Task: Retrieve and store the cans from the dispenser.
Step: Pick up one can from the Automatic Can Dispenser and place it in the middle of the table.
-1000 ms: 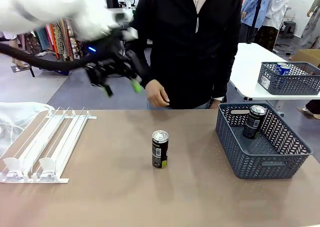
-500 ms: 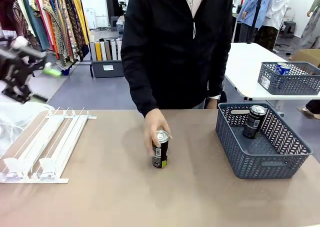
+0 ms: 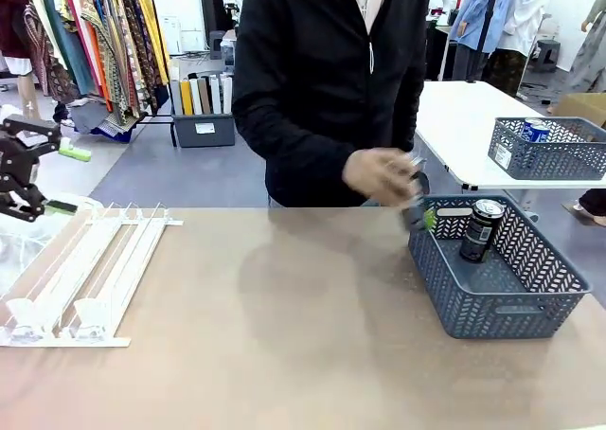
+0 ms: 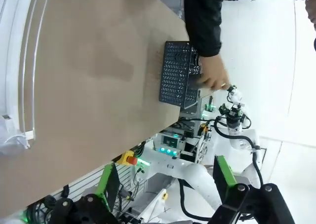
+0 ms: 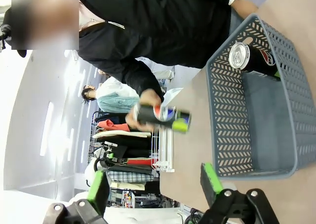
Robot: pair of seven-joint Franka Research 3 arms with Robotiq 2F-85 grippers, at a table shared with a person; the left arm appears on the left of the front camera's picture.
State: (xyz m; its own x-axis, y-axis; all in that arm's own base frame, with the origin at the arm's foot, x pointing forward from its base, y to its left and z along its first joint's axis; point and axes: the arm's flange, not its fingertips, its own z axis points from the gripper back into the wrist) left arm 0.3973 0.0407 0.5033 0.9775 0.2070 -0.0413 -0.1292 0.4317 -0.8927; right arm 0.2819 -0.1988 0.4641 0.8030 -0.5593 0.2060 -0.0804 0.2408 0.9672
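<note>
The left claw (image 3: 38,179) hangs spread apart and empty, just past the far end of the white rack (image 3: 85,278), whose lanes run lengthwise toward the near edge. Well off to its right, the person's hand (image 3: 379,176) carries a can (image 5: 160,116) roughly upright just short of the basket (image 3: 492,302); another can (image 3: 480,229) stands upright inside. The right claw (image 5: 154,185) gapes open too

Apparent Pepsi logo on the held can (image 5: 162,114).
</note>
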